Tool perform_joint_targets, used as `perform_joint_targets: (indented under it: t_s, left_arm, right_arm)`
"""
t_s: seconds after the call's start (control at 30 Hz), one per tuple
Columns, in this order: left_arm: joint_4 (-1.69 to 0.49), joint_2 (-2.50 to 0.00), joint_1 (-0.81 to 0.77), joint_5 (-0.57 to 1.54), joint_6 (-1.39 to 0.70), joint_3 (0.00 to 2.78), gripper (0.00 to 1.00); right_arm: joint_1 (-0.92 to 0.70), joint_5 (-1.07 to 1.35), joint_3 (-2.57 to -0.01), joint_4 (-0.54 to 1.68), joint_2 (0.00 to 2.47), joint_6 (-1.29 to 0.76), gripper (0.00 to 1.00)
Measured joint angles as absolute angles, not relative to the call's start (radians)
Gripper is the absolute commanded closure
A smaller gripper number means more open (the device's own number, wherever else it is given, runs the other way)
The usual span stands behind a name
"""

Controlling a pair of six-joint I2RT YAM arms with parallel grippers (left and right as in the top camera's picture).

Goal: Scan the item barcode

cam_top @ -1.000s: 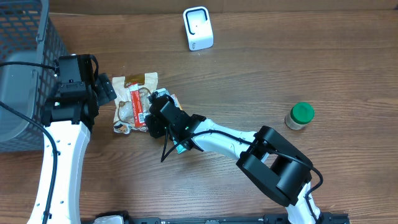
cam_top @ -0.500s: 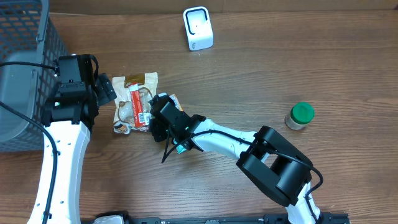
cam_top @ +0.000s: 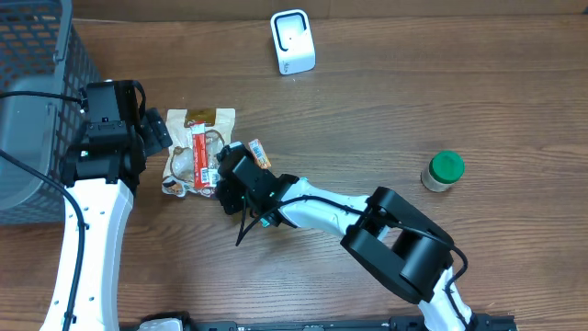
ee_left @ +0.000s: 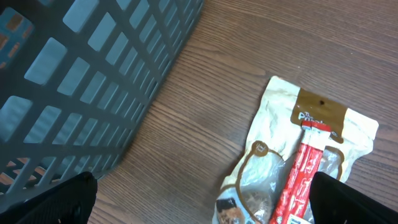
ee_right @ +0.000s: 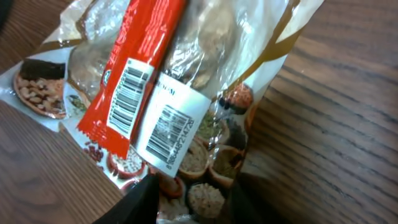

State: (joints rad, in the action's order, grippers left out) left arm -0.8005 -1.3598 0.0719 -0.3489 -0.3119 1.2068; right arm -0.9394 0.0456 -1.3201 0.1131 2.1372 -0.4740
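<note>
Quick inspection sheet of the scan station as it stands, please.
Surface: wooden table, brown grain.
Job's things: snack bag with red stick pack on top, barcodes facing up; white scanner near the far edge.
Clutter: green-lidded jar at right; grey basket at left.
Grippers: left gripper open, empty; right gripper closing on the bag's edge.
Cables: black cable looping over the left arm.
Surroundings: nothing seen.

Snack bag [cam_top: 195, 152] on the table [cam_top: 386, 110].
Basket [cam_top: 37, 55] left of the bag, scanner [cam_top: 293, 41] behind it at the far edge, jar [cam_top: 444, 171] well apart to the right.
</note>
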Motion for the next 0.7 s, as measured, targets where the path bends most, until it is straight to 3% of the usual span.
perform_joint_targets:
  t_s: [0.07,0.7]
  left_arm:
    - [-0.8,-1.36,0.072,-0.349,-0.312,1.207,0.0]
    - [-0.801,-1.36,0.072,-0.349,-0.312,1.207,0.0]
  right_arm:
    - [-0.939,0.047,-1.32,0.114,2.139,-0.471,0.96]
    - [-0.939,0.056,-1.319,0.128,2.05,-0.437,0.96]
